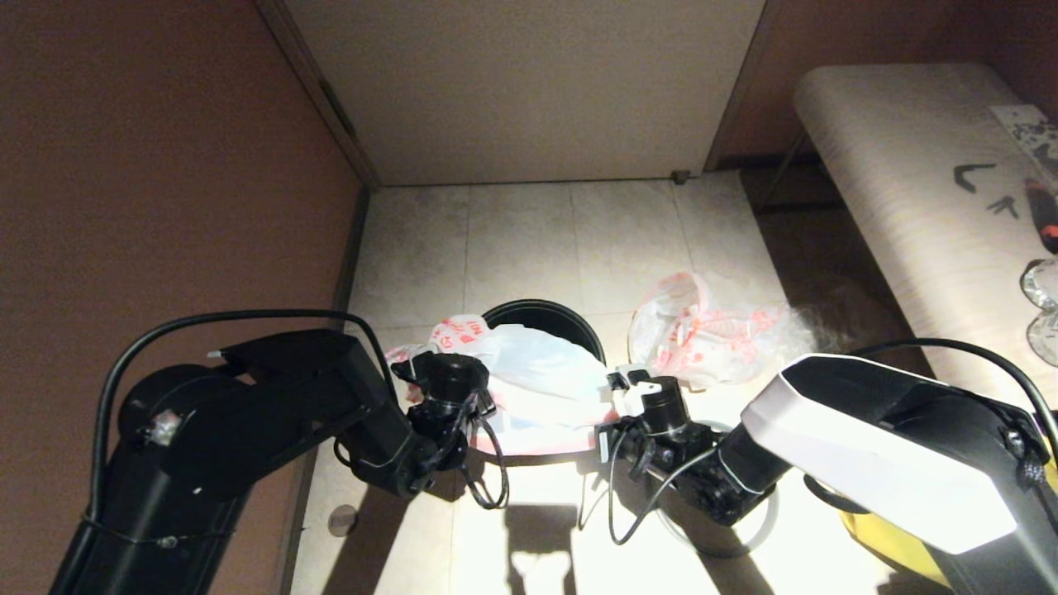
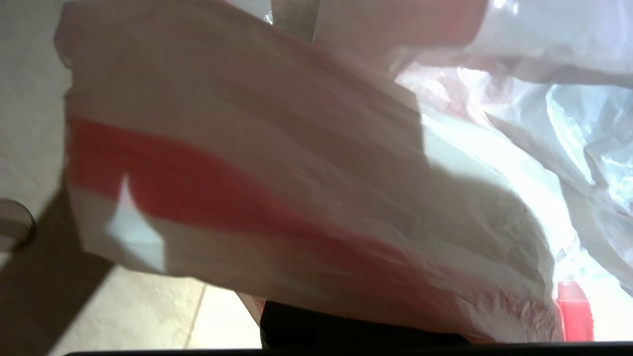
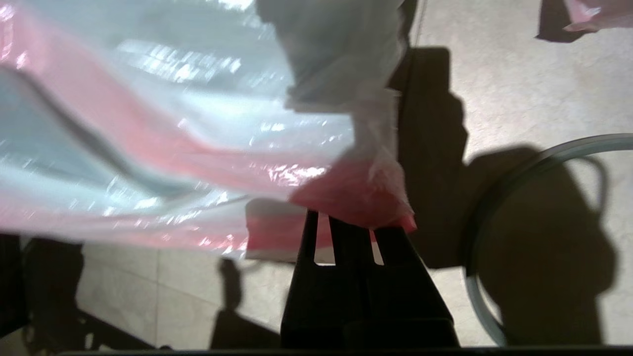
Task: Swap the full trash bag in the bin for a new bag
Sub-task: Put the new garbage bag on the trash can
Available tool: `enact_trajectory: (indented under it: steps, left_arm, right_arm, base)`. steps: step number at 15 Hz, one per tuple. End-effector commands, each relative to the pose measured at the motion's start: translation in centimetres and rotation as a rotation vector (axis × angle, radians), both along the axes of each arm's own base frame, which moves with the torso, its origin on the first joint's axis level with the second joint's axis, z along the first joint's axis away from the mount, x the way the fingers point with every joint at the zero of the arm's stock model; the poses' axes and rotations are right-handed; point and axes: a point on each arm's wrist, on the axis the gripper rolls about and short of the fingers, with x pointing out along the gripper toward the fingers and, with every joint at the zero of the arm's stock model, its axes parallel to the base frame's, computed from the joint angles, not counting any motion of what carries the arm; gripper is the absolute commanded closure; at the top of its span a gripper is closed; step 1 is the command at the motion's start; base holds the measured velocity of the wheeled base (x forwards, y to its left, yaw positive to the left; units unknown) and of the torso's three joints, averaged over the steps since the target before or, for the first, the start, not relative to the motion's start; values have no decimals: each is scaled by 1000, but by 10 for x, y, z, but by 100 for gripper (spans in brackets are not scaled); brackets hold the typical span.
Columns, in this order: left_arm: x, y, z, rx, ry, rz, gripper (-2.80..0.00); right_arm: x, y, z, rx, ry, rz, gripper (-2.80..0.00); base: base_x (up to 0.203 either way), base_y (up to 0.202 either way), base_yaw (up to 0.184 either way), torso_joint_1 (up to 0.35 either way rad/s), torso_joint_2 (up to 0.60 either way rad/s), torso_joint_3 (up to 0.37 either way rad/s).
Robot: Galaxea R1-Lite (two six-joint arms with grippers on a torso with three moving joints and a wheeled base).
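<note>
While the full bag (image 1: 702,335) already lies on the floor right of centre in the head view, clear of the bin (image 1: 545,318), the new bag (image 1: 541,376) is not yet fitted. It hangs stretched between the two grippers at lower centre, draped over the near part of the bin's mouth, with the far rim and dark inside left showing. So removal looks done. What remains, by my reading, is opening the new bag, seating it down inside and folding its edge over the rim. A grey hoop (image 3: 499,207) lies on the floor beside the right arm, apart from the bin; it probably has to go back on too.

Left gripper (image 1: 413,364) reaches in from lower left to the bag's left end; plastic fills its wrist view and hides its fingers, so I cannot tell whether they are pinched together or spread. Right gripper (image 1: 624,382) reaches in from lower right at about the same height. Its wrist view shows the dark fingers (image 3: 346,237) pressed together on the pink corner of the new bag (image 3: 198,123).
</note>
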Motion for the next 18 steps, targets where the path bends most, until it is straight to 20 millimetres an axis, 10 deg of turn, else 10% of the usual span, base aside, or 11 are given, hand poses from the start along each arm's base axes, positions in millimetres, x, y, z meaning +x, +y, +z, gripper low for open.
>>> enact_trajectory:
  steps: [1, 18]
  left_arm:
    - [-1, -1, 6, -24, -1, -6, 0]
    - [-10, 8, 11, -163, 196, -143, 0]
  right_arm:
    - [9, -3, -7, -2, -2, -16, 0]
    - [40, -33, 5, -97, -175, -288, 0]
  base:
    - [0, 0, 0, 0, 0, 0]
    - [0, 0, 0, 0, 0, 0]
